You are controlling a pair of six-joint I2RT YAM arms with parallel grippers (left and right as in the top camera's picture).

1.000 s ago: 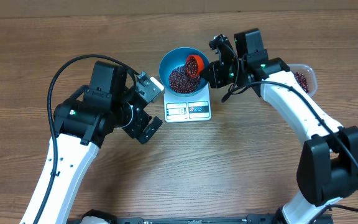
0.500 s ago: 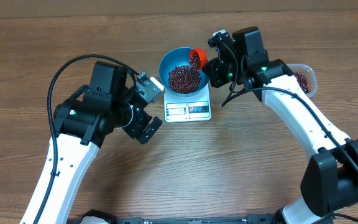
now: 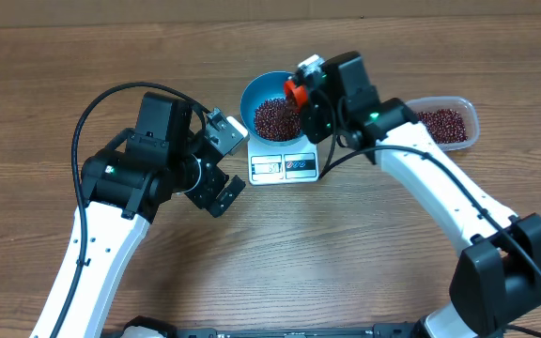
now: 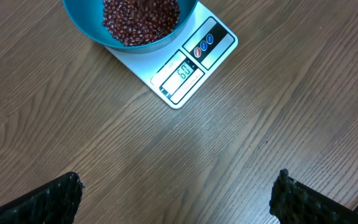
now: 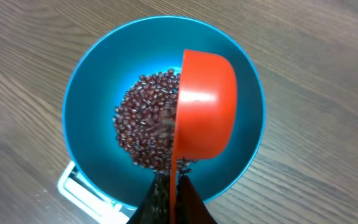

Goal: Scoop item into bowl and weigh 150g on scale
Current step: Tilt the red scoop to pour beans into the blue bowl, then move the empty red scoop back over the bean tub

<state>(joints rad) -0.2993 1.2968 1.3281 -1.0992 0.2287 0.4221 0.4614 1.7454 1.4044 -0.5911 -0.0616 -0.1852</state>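
While the right jaws are pinched tight on the thin handle of the orange scoop, we see the cup rolled onto its side right over the bowl, mouth turned toward the beans heaped inside. Our guess is that's the tipping pose, so whatever's in the cup drops onto the pile and not the surface. That bowl sits on the scale, which makes sense since the weight has to be read as it fills. Meanwhile the left jaws are spread wide off to the side, holding nothing, aimed so that wrist camera catches the display. Further right, the clear tub with more beans sits just beside the right arm, handy for another scoop.

Stuff we can't make out: we only get the scoop's back, so whether it's empty is hidden. Digits on the display are too small to trust. From the right wrist, the scale is mostly buried under the bowl, only a corner poking out.
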